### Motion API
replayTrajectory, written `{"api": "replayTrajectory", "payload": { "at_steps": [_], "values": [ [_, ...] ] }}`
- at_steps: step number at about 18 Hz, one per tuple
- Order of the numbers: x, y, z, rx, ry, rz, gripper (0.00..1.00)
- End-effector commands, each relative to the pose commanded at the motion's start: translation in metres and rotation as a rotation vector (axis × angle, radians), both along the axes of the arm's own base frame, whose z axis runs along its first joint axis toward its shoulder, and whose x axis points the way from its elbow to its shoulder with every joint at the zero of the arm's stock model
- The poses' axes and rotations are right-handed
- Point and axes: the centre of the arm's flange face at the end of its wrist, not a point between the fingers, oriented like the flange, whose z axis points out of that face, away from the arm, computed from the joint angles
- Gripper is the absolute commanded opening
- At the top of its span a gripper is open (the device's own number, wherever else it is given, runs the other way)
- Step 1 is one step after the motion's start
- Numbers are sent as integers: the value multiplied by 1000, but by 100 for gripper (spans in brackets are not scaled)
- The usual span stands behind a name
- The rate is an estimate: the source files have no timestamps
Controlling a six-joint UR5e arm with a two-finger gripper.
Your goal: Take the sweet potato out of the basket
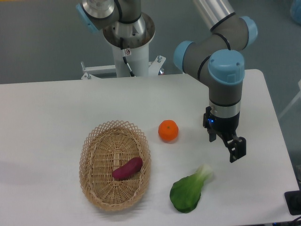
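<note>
**Sweet potato lies in the basket, arm off to the right**

Starting at the left of the white table (47, 117), we see the basket (89, 155), an oval of tan wicker with an openwork looped rim, sitting toward the front. Inside it, on the woven floor and slightly right of centre, lies the sweet potato (127, 168), a smooth magenta-purple tuber set on a diagonal, its right end raised toward the basket's right wall. Nothing is touching it.

Just beyond the basket's upper right rim, apart from it, we find a round orange (168, 130) resting on the table. Nearer the front edge, right of the basket, lies a leafy green vegetable (188, 192) with a pale stalk end pointing up and to the right.

Further right, the grey arm with blue joint caps (225, 75) reaches down over the table. Its gripper (233, 148) hangs above the table surface, well apart from the basket and holding nothing. From this angle we see the dark fingers (237, 149) mostly edge-on, so we cannot tell how wide they stand.
</note>
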Motion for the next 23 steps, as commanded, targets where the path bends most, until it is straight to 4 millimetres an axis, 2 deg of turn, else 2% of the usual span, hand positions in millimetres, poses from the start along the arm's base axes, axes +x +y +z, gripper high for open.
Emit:
{"api": "replayTrajectory", "payload": {
  "at_steps": [9, 11, 12, 14, 19, 23],
  "values": [
    [9, 5, -1, -2, -4, -16, 100],
    [14, 5, -9, -6, -20, -7, 100],
    [17, 2, -14, -10, -32, 6, 100],
    [22, 3, -12, 12, -48, 73, 100],
    [43, 20, 9, 114, -101, 310, 100],
    [75, 49, 19, 177, -151, 392, 100]
  ]
}}
